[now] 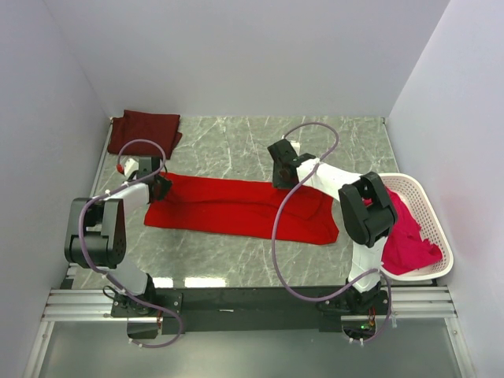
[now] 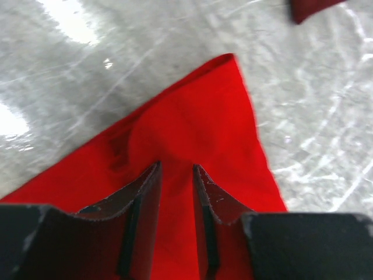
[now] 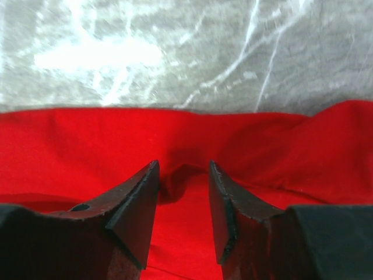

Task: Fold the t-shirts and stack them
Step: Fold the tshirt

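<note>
Two robot arms bend over a red shirt (image 1: 236, 209) spread flat across the middle of a marble-patterned bench (image 1: 236, 146), midway through a fold-and-stack job. The shirt lies as a long band running left to right, its near edge towards the arm bases.

The left fingers (image 2: 143, 198) are down on the shirt's far-left corner. They are drawn in to a narrow gap, with a small ridge of red cloth puckered up between them, so they appear to be pinching the fabric rather than just resting on it. The right fingers (image 3: 137, 198) sit on the far edge, right of centre, and are closing around a similar raised crease, their tips still apart. Taking the same long edge at two spaced points looks deliberate. It should let the cloth lift evenly and carry over towards the near side without sagging in the middle.

A maroon shirt (image 1: 143, 130) lies in a compact folded square at the far-left corner, well apart from the work. It likely marks where the stack is to grow. At the right edge of the bench, a white basket (image 1: 431, 206) holds a crumpled pink shirt (image 1: 409, 240), which lies within the rim and looks to be waiting its turn.

By my reckoning, one shirt is done, one is in hand and at least one is to come. The risk now is one grip slipping and skewing the fold.
</note>
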Controlling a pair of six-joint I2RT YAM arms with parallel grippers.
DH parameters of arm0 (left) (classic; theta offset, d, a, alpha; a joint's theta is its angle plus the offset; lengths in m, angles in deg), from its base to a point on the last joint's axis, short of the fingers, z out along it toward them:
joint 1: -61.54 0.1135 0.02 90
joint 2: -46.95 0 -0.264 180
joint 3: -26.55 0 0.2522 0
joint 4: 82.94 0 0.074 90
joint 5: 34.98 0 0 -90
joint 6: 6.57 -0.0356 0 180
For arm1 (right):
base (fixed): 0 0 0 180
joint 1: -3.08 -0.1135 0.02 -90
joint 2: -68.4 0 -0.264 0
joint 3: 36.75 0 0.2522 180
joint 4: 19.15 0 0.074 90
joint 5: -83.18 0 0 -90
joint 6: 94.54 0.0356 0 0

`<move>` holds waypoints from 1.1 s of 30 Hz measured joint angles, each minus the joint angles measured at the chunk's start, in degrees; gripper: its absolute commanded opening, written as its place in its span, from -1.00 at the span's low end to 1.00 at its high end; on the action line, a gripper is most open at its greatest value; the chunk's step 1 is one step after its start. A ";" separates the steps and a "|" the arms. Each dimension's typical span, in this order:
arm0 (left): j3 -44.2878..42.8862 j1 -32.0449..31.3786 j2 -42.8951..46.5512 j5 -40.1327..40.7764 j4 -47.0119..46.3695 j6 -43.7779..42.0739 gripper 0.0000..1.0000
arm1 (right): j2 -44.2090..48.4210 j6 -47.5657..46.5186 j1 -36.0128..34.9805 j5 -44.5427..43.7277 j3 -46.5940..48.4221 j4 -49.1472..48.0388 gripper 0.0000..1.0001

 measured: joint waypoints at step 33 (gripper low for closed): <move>4.42 3.08 3.54 1.66 1.66 0.44 -0.33 | 21.11 12.61 -11.45 -0.37 -19.85 -0.44 -1.00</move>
